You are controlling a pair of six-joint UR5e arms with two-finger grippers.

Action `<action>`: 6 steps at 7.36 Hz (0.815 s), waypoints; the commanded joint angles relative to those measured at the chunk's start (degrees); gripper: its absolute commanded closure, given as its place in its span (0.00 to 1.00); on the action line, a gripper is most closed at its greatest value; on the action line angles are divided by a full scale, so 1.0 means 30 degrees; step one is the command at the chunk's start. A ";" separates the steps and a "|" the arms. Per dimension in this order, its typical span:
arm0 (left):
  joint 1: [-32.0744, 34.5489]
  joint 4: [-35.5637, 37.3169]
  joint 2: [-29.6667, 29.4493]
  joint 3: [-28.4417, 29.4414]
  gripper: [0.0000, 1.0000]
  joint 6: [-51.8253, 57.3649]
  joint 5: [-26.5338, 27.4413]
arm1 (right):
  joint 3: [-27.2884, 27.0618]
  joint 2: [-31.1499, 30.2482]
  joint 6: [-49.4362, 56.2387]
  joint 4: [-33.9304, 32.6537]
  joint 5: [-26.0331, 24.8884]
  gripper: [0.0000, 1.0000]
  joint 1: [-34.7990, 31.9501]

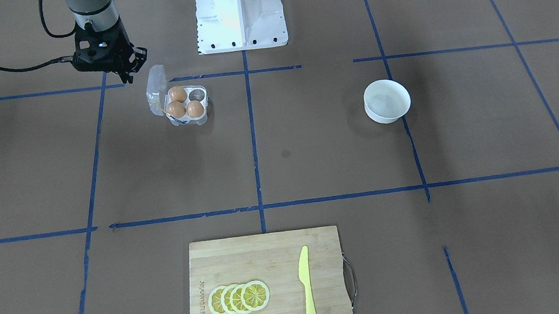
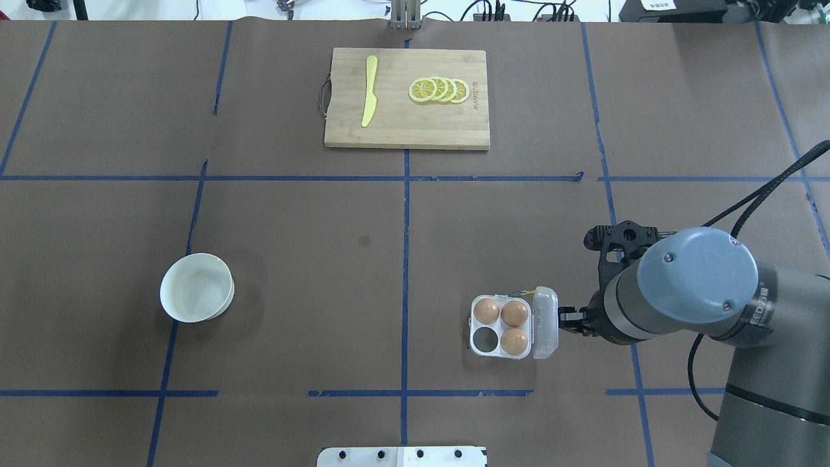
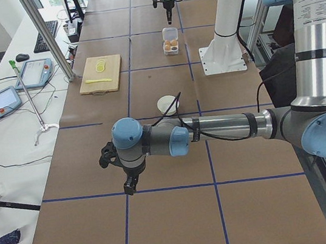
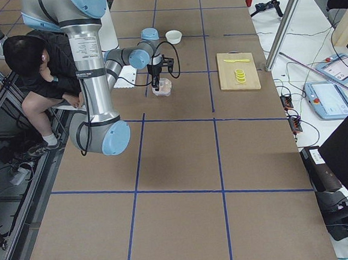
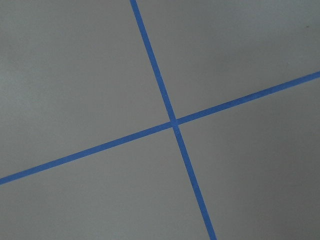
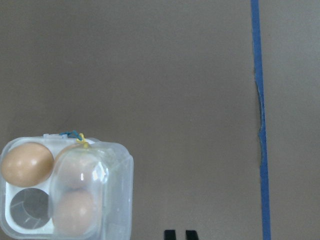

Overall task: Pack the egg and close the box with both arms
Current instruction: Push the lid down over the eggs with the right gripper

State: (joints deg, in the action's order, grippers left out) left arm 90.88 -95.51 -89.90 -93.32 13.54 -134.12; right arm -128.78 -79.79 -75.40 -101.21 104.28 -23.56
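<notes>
Right tool (image 6: 180,234) tips nearly together, empty, just beside box (image 2: 500,326) lid (image 2: 545,322); left tool (image 3: 130,188) well away, empty, can't tell how far open. Three eggs (image 2: 514,313) seated, one cup (image 2: 484,338) empty. Pushing lid unbraced could skid the box.

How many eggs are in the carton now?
3 orange-brown eggs in the clear plastic carton: two in the far row, one near the robot beside the lid; fourth cup empty.
</notes>
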 commanded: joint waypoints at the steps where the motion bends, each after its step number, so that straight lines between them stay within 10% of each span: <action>1: 0.0000 0.0048 -0.0004 -0.0181 0.00 0.0000 0.0000 | 0.0151 0.1102 -0.0817 0.0568 -0.0132 0.81 0.0500; 6: 0.0000 0.0049 -0.0033 -0.0183 0.00 0.0000 0.0000 | 0.0651 0.1051 -0.1498 0.2044 -0.0045 0.86 0.0210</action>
State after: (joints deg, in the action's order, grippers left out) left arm 90.88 -95.36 -90.00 -93.91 13.53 -134.12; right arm -126.61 -76.58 -80.09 -93.44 103.73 -22.16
